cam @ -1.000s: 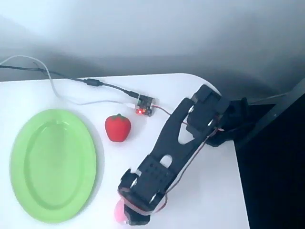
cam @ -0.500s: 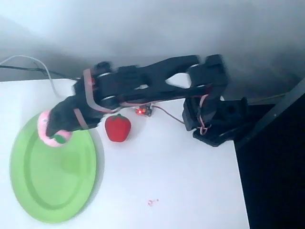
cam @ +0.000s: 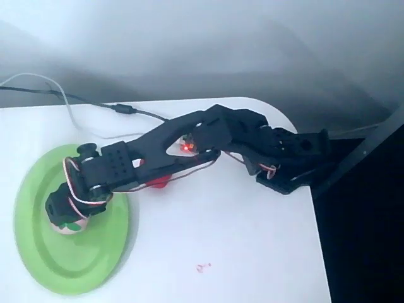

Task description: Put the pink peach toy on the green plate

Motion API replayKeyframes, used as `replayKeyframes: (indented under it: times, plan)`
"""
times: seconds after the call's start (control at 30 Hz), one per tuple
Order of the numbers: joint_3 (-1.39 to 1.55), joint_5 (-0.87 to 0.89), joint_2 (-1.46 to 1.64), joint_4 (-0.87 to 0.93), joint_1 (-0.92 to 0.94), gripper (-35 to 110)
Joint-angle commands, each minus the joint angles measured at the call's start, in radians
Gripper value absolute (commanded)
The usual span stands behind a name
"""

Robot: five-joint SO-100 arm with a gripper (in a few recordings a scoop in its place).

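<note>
From overhead we see the black arm (cam: pixel 189 148) stretched leftward across the white table (cam: pixel 252 252), its gripper (cam: pixel 63 213) lowered over the green plate (cam: pixel 38 265); the pink peach toy (cam: pixel 68 225) sits just under the gripper, within the plate's left half, its green leaf showing; we cannot tell whether the jaws pinch it or stand spread; a red strawberry toy (cam: pixel 158 184) peeks from beneath the arm, just right of the plate; cables (cam: pixel 95 104) trail along the table's far edge.
</note>
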Motion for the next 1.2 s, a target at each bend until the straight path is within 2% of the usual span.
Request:
replayKeyframes:
  times: [0.0,0.27,0.47,0.57,0.63,0.73,0.77,0.93,1.03,1.17]
  plan:
    - [-0.023,0.031,0.015,0.014,-0.014,53]
    - [-0.037,-0.008,0.08,0.017,0.003,57]
    - [-0.026,-0.046,0.255,0.017,0.026,58]
    - [0.066,-0.064,0.431,0.015,0.034,53]
    - [0.206,-0.072,0.6,0.012,0.038,38]
    - [0.483,-0.086,0.879,0.012,0.095,4]
    - [0.569,-0.086,0.969,0.012,0.12,0]
    - [1.019,-0.052,1.397,0.017,0.213,0]
    - [1.373,0.044,1.726,0.072,0.265,0]
    - [1.75,0.183,2.086,0.175,0.232,0]
